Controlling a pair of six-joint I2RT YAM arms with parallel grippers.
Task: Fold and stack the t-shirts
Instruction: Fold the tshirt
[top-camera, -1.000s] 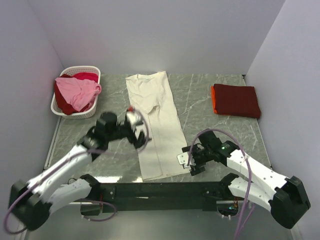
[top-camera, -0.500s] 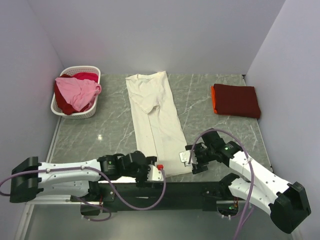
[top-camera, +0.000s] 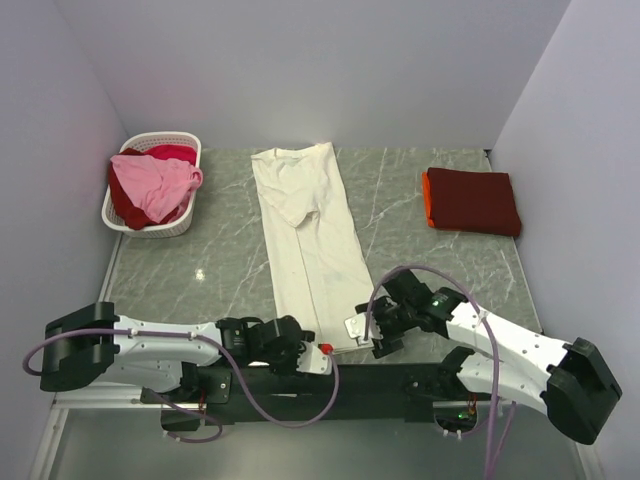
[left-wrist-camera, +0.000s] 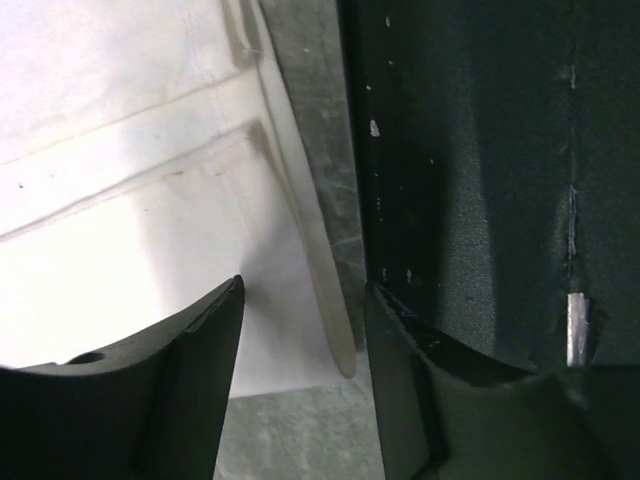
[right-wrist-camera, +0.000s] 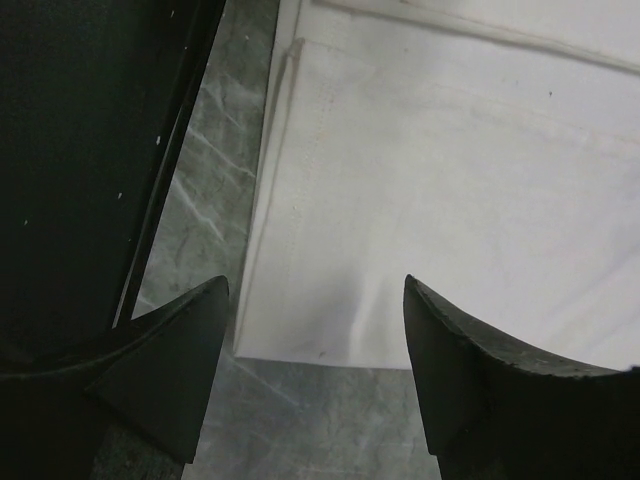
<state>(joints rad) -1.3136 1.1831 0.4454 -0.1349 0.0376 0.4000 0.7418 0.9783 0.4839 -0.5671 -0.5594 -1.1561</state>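
A cream-white t-shirt (top-camera: 308, 245), folded lengthwise into a long strip, lies down the middle of the table. My left gripper (top-camera: 322, 352) is open at its near left corner; the left wrist view shows that hem corner (left-wrist-camera: 300, 340) between my fingers (left-wrist-camera: 180, 390). My right gripper (top-camera: 357, 328) is open at its near right corner; the right wrist view shows the hem (right-wrist-camera: 330, 330) between my fingers (right-wrist-camera: 470, 370). A folded dark red t-shirt (top-camera: 474, 200) lies at the back right. Pink (top-camera: 152, 183) and red (top-camera: 170, 153) t-shirts fill the basket.
The white slatted basket (top-camera: 183, 222) stands at the back left of the grey marble table (top-camera: 220, 270). The black base rail (top-camera: 300, 380) runs along the near edge, right beside both grippers. White walls close in left, right and back.
My left arm swung down from the shirt's middle to its near left corner. My right gripper barely moved. The shirt lies flat, its fold unchanged.
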